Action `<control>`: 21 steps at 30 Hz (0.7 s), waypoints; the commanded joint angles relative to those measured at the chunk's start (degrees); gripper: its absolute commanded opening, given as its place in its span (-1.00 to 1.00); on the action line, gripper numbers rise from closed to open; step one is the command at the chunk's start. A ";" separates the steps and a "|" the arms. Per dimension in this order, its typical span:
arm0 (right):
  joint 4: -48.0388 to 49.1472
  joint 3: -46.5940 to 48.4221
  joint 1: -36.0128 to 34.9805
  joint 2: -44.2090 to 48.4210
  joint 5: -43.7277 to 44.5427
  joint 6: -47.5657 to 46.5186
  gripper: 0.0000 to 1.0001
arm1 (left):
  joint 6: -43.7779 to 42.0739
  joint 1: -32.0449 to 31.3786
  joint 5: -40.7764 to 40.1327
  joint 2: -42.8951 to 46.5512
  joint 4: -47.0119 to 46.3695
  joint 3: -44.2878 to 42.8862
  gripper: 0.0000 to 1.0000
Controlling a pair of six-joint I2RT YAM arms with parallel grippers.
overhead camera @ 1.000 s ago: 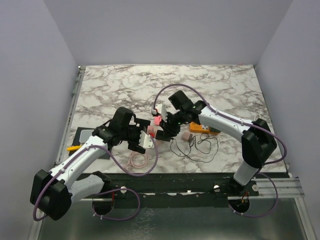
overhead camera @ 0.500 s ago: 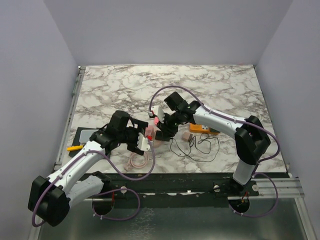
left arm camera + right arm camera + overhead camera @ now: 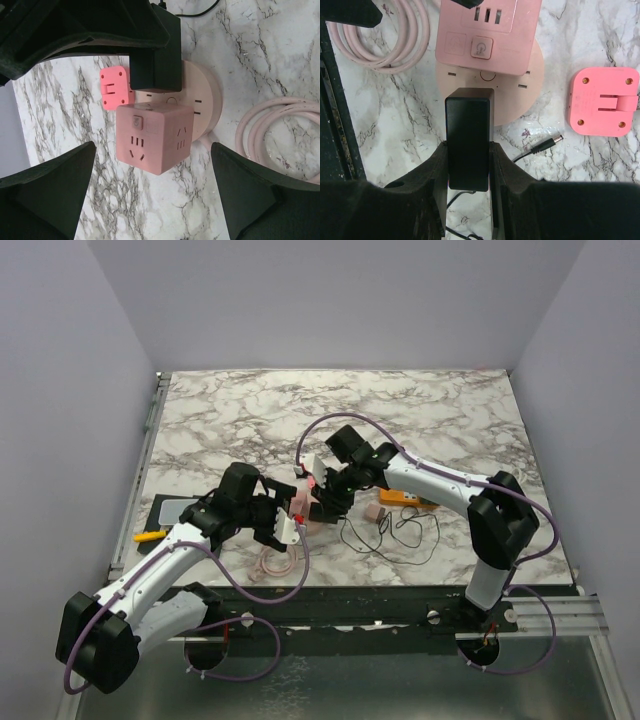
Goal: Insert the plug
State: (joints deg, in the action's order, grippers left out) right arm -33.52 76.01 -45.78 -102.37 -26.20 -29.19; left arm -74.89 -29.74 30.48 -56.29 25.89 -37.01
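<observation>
A pink cube socket [image 3: 152, 137] stands on a round pink base [image 3: 202, 97] on the marble table. My right gripper [image 3: 467, 150] is shut on a black plug adapter [image 3: 467, 132], which rests over the base's near edge, right beside the cube [image 3: 490, 35]. Its prongs are hidden. My left gripper [image 3: 155, 195] is open and empty, with its fingers [image 3: 45, 200] wide apart just short of the cube. In the top view the cube [image 3: 299, 502] sits between the left gripper [image 3: 292, 523] and the right gripper [image 3: 325, 502].
A bright pink flat plate [image 3: 602, 102] lies by the base. The adapter's barrel connector [image 3: 545, 145] and thin black wire [image 3: 390, 535] trail to the right. A coiled pink cable [image 3: 275, 560] lies near the front edge. An orange box [image 3: 410, 500] sits under the right forearm.
My right gripper has moved a little left with the black adapter, closer to the cube. My left gripper has barely moved and stays open.
</observation>
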 commanded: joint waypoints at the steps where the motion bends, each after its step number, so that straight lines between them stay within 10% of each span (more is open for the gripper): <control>1: 0.53 1.51 -0.50 -1.81 2.65 -0.51 -0.99 | -1.43 0.20 2.24 0.91 -0.13 0.92 0.98; 21: -2.51 2.47 -0.89 -1.67 5.84 -3.76 -0.99 | -2.89 0.19 2.52 1.47 -0.14 1.81 0.93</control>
State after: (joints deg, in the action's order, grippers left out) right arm -33.39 77.73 -46.41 -103.61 -22.65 -31.07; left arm -76.51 -29.74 30.52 -55.44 25.82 -36.03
